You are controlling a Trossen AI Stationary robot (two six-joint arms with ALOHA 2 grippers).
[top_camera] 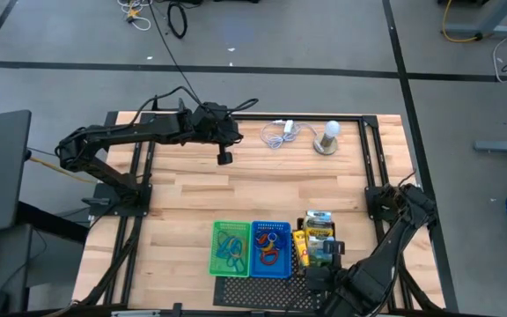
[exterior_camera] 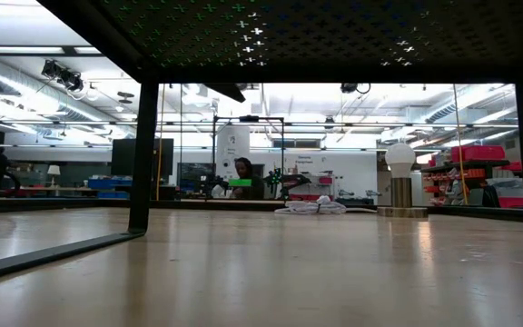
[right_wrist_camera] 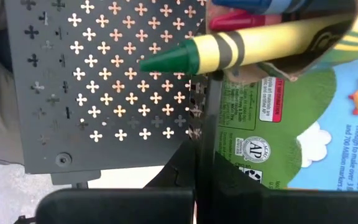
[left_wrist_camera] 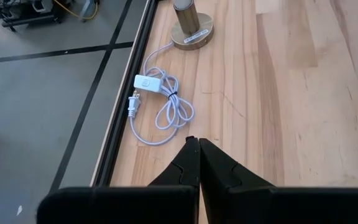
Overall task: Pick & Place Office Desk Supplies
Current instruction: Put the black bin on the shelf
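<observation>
- The crayon box [right_wrist_camera: 303, 118] fills the right half of the right wrist view; its printed panel carries a round "AP" seal, a red tag whose small print is too fine to read, and white text of which only "from Solar Power for US" and "to make over 3" come clear; a cartoon sun, cloud and green hill sit behind the writing
- A big green-tipped yellow crayon [right_wrist_camera: 241, 50] sticks out of the box's open end, with red and blue crayon tips above it
- The right gripper [right_wrist_camera: 197, 155] has its fingers pressed together on nothing, right at the edge where the crayon box meets the black perforated sheet [right_wrist_camera: 104, 81]; this view shows the sheet's cross-shaped holes up close
- From above, the yellow-green crayon box [top_camera: 319, 227] lies at the table's near edge, just right of the blue tray [top_camera: 271, 249] holding blue, orange and red loops, with the green tray [top_camera: 231, 246] beside that; the right arm bends over the near right corner
- The left gripper [left_wrist_camera: 198, 142] is clenched and empty, hovering over bare wood near the far edge; its wrist view shows the white coiled cable [left_wrist_camera: 160, 106] with inline switch and plug, and the round base of the bulb [left_wrist_camera: 192, 31] bearing a label too small to read
- The low view shows none of the supplies, only the white bulb [exterior_camera: 399, 159] on its stand, the bundled cable, the sheet's underside overhead, and a person [exterior_camera: 242, 173] far off in the room
</observation>
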